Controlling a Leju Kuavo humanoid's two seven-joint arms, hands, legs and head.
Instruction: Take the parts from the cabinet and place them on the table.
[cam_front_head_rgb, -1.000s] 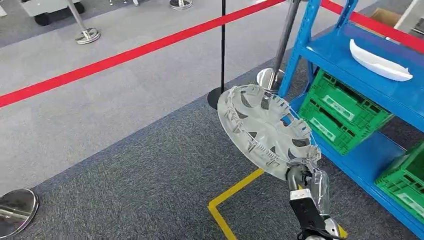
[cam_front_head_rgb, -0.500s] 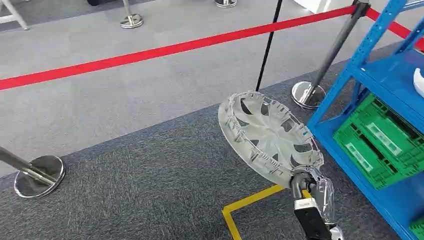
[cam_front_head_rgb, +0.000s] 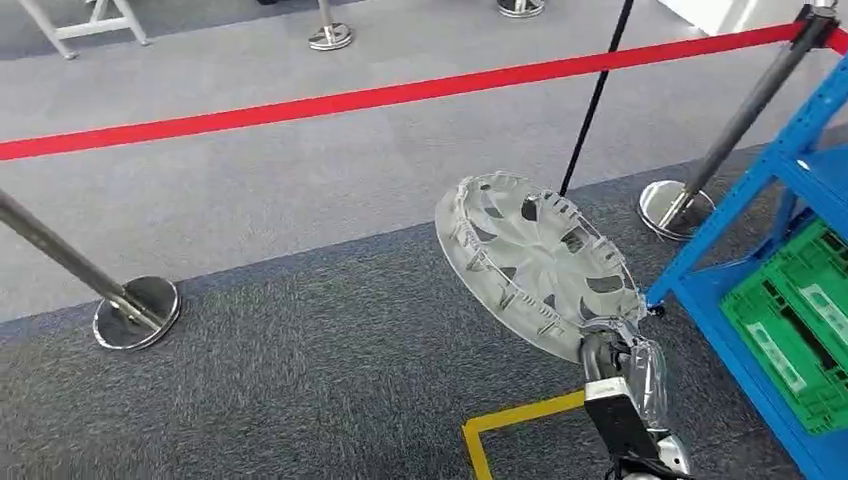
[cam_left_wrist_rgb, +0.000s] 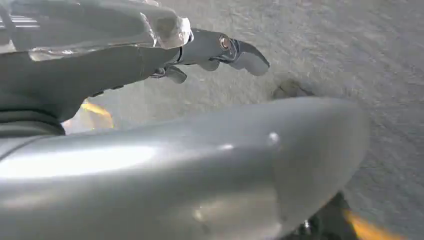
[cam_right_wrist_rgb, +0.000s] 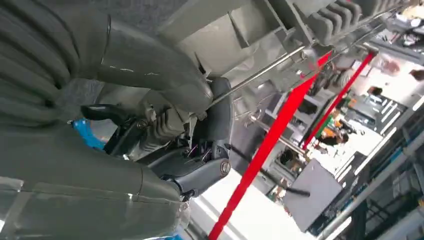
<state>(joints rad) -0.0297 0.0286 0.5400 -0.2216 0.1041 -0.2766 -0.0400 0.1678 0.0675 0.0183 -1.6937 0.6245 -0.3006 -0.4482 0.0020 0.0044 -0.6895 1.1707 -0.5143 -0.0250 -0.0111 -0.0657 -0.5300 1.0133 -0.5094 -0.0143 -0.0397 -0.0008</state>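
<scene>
A grey plastic wheel cover (cam_front_head_rgb: 535, 265) hangs tilted above the carpet, its ribbed inner side facing me. My right hand (cam_front_head_rgb: 625, 375) grips it at its lower rim, at the bottom right of the head view. The right wrist view shows the thumb and fingers of this hand (cam_right_wrist_rgb: 165, 110) clamped on the cover's edge (cam_right_wrist_rgb: 280, 30). My left hand (cam_left_wrist_rgb: 200, 50) hangs above the grey carpet with its fingers stretched out and nothing in them.
The blue cabinet rack (cam_front_head_rgb: 800, 170) with a green crate (cam_front_head_rgb: 790, 310) stands at the right edge. A red barrier belt (cam_front_head_rgb: 400, 95) runs across between stanchions, with bases at left (cam_front_head_rgb: 135, 312) and right (cam_front_head_rgb: 678, 208). Yellow floor tape (cam_front_head_rgb: 520, 415) lies just below the cover.
The whole view has swung left: the rack slid toward the right edge and a stanchion base came in at the left. The wheel cover stays in my right hand.
</scene>
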